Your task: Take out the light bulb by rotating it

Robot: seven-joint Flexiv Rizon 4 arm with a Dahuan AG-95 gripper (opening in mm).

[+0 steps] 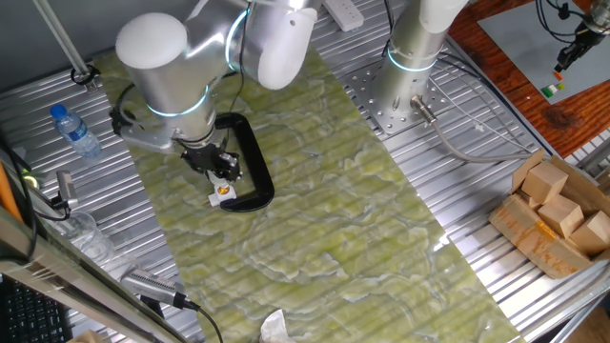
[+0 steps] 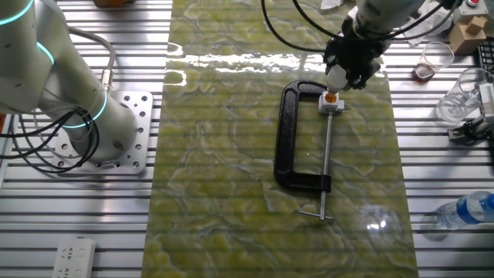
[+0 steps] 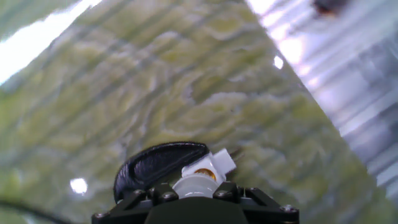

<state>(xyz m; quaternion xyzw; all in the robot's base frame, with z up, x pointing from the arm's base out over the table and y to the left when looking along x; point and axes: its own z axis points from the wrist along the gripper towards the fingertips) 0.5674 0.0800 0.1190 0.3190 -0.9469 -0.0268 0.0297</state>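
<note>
Tool (image 2: 340, 79) gripped the light bulb (image 2: 336, 76) at upper right of the frame, just above the white socket (image 2: 330, 100) on the clamp (image 2: 292, 139).

One fixed view looks down steeply from high at one side of the worktop (image 1: 315, 219), facing across the green mat toward the arm's base, with the black C-shaped clamp (image 1: 250, 167) at mid distance. The other fixed view looks down from the opposite side, a little nearer, so the same clamp and white socket piece (image 2: 330, 100) appear turned about. The hand view sits very close, looking along the jaws at the socket piece and clamp end, which all three share.
</note>
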